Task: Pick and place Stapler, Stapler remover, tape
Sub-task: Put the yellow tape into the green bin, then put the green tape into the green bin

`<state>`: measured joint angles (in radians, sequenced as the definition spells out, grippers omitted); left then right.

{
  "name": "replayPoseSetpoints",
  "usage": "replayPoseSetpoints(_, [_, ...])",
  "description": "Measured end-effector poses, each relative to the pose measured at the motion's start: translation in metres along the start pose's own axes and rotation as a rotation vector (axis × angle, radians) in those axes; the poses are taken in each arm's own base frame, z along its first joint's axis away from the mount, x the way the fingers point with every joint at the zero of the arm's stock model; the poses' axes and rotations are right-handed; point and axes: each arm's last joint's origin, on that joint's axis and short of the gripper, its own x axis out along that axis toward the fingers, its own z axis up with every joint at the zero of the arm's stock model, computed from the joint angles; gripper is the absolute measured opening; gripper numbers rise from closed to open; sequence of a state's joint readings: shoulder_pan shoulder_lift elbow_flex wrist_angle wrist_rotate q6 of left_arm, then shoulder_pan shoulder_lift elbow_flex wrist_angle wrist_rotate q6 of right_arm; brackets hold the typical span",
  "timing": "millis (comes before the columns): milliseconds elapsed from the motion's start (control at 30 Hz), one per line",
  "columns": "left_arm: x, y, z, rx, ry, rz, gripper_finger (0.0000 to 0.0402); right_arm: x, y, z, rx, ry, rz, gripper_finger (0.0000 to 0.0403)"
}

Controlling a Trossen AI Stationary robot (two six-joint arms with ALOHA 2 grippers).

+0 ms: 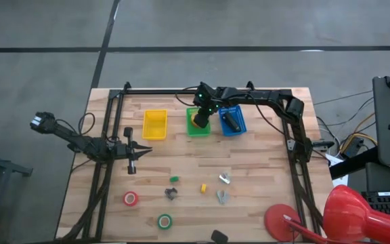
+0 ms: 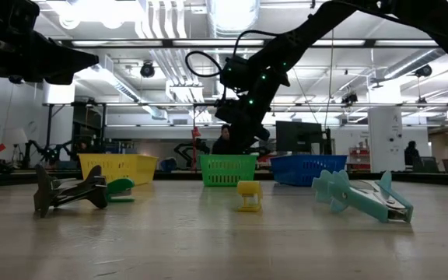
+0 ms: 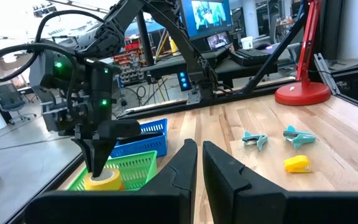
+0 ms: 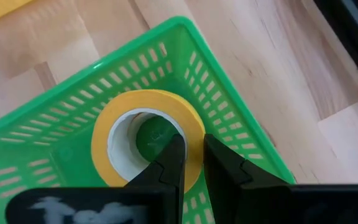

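My right gripper [image 1: 200,116] reaches into the green basket [image 1: 189,130] from above and is shut on the yellow tape roll [image 4: 148,134]. The dark stapler [image 1: 230,120] lies inside the blue basket [image 1: 240,129]. The red tape roll [image 1: 131,198] and the green tape roll [image 1: 164,220] lie flat on the table near its front edge. I see no orange-red roll. A dark staple remover [image 1: 171,194] and two pale ones [image 1: 225,178] [image 1: 222,197] lie at mid table. My left gripper [image 1: 131,167] hovers shut and empty at the table's left. My right gripper pinches the yellow roll's ring wall [image 4: 194,140], one finger [image 4: 166,163] inside the open centre and the other [image 4: 224,167] outside. It comes from above, pointing down. The roll lies level within the basket; whether it rests on the basket floor I cannot tell.
A yellow basket [image 1: 155,124] stands left of the green one. A small green piece [image 1: 174,179] and a small yellow piece [image 1: 203,188] lie among the removers. A red lamp [image 1: 347,213] stands at the table's near right corner. A dark object [image 1: 219,236] sits at the near edge.
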<state>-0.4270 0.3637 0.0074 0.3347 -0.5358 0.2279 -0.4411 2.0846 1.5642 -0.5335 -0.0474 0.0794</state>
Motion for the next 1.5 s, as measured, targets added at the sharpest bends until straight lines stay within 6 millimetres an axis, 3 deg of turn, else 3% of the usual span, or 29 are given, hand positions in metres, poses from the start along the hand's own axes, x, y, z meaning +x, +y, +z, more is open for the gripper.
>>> replayPoseSetpoints(200, [0.000, 0.000, 0.000, 0.000, 0.000, 0.000, 0.0030, 0.000, 0.000, 0.000, 0.005, 0.001, -0.004, 0.0057])
replayPoseSetpoints(533, [0.000, 0.000, 0.000, 0.000, 0.000, 0.000, 0.0030, -0.006, 0.001, 0.005, 0.011, -0.007, -0.005, 0.0147])
replayPoseSetpoints(733, [0.000, 0.000, 0.000, 0.000, 0.000, 0.001, 0.0030, -0.034, 0.014, 0.000, -0.019, 0.060, 0.008, 0.0168])
replayPoseSetpoints(1000, [0.000, 0.000, -0.001, 0.003, 0.005, -0.001, 0.0030, -0.086, 0.053, -0.007, -0.099, -0.027, 0.042, 0.0171])
replayPoseSetpoints(1200, [0.000, 0.000, -0.001, 0.004, 0.006, -0.001, 0.0030, -0.112, 0.092, -0.042, -0.103, -0.017, 0.107, 0.0171])
replayPoseSetpoints(1500, [0.000, 0.000, -0.001, 0.007, 0.012, -0.003, 0.0030, -0.109, 0.133, -0.111, -0.056, 0.014, 0.203, 0.0171])
